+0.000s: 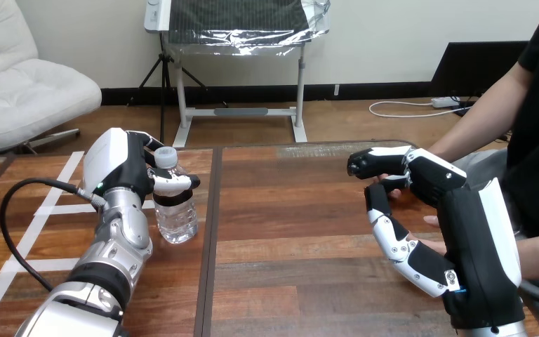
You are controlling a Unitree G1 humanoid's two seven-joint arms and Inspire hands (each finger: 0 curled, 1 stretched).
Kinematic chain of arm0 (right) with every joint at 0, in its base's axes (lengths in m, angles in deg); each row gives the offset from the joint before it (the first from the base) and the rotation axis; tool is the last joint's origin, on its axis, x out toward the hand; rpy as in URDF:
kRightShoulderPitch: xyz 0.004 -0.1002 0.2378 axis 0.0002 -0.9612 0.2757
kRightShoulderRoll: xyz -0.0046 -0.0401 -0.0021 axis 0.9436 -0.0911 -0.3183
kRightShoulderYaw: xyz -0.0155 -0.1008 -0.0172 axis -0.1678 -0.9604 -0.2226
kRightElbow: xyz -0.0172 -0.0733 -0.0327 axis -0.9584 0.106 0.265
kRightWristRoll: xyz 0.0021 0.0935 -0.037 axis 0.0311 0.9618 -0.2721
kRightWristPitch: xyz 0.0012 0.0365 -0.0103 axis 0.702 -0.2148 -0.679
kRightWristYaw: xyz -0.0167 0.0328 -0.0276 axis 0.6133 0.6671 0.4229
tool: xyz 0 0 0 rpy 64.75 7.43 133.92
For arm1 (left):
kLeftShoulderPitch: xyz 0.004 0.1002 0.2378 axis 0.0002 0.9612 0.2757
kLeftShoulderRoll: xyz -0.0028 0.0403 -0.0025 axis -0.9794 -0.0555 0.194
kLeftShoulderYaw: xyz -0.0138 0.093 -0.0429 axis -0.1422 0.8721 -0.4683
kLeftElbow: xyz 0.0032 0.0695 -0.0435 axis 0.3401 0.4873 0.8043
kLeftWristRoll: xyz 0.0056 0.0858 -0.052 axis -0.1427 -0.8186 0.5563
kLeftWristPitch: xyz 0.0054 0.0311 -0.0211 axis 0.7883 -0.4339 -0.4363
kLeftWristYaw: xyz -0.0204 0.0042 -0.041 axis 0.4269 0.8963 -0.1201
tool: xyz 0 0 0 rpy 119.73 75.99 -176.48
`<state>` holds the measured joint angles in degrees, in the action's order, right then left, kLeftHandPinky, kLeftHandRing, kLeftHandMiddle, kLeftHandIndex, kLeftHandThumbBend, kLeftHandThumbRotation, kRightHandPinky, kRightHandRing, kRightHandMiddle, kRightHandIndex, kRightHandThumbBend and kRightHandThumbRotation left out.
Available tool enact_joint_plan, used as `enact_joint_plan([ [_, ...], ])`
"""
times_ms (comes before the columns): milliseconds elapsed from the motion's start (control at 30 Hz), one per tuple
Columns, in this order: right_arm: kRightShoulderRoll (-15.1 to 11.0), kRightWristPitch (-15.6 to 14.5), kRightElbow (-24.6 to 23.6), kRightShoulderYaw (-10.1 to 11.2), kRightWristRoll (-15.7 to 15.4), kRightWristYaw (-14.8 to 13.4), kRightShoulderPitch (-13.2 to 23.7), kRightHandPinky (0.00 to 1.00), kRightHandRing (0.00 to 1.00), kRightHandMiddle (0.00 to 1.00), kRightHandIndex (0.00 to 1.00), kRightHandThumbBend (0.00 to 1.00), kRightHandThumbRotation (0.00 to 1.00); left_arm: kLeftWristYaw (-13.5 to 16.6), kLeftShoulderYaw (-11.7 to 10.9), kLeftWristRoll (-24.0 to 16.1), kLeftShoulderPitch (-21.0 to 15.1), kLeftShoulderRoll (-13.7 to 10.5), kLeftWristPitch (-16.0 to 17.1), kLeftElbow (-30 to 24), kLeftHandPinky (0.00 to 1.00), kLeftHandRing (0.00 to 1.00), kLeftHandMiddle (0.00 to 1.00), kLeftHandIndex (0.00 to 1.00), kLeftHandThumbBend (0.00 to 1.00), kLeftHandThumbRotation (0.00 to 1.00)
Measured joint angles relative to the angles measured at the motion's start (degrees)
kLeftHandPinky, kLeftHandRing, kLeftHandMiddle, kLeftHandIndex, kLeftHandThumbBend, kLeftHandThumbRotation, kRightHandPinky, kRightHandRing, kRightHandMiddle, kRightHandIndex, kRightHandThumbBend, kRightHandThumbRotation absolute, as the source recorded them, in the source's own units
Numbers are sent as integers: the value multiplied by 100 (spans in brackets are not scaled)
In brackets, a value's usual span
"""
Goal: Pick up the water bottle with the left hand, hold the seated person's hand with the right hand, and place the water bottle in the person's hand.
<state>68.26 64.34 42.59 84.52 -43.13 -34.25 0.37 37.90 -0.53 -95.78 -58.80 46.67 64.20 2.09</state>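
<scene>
Over at our left hand (116, 168), the fingers and thumb are curled round the upper part of the water bottle (177, 214), just under its white cap, so we have a firm wrap on it. The bottle stands upright on the far side of that palm, its clear body hanging below the fingers; we cannot tell whether its base touches the wooden table (288, 232) or sits just above it. Well apart from it is our right hand (463, 232), turned edge-up with the fingers bent on top and the thumb underneath. The person's hand (396, 195) lies behind and below ours, and we do not have it enclosed, with the thumb and fingers curved round empty air. Beyond that hand the person's forearm (477, 123) runs up and away from our wrist.
</scene>
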Motion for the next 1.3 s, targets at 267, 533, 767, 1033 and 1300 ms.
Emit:
enact_joint_plan([
  [267,-3,0,0,-1,-3,73,0,53,65,67,58,19,0,27,32,-41,1,-7,2,0,38,42,46,50,71,0],
  [533,-2,-2,0,0,-8,122,0,53,65,67,58,19,0,95,103,-58,11,-19,36,1,37,42,45,50,73,0],
  [767,-2,-16,0,0,-8,170,1,53,65,67,58,19,0,142,103,-50,52,-24,120,1,37,41,45,50,73,0],
  [1033,-2,-34,0,2,-7,175,1,53,65,66,58,20,0,181,101,-36,107,-39,243,0,38,42,46,50,73,0],
  [1300,-2,-33,0,2,-3,177,3,53,65,66,58,20,0,172,88,-4,128,-53,285,0,42,45,48,50,72,0],
])
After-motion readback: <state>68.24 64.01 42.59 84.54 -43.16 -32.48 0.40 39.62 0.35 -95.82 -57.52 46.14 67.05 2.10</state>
